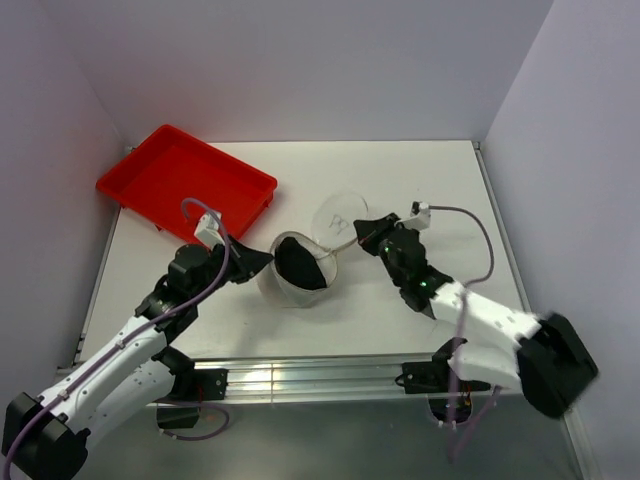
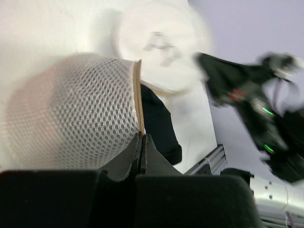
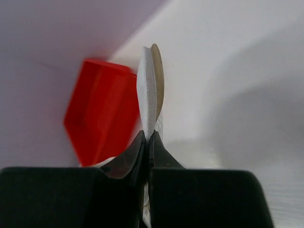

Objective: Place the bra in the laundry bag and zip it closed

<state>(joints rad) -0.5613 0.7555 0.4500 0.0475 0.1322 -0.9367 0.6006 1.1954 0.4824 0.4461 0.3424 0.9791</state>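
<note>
The left gripper (image 2: 142, 142), jaws shut, pinches the rim of the small round white-mesh laundry bag (image 2: 71, 118) holding the black fabric bra (image 2: 159, 123); the right gripper (image 3: 148, 140) has its jaws clamped on the bag's circular flap (image 3: 151, 90).

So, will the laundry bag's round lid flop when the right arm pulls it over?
Probably not: the lid stands edge-up, unbent, pinched by the right gripper. Likely light: thin fabric. The laundry bag holds its drum curve, so probably springy.
</note>
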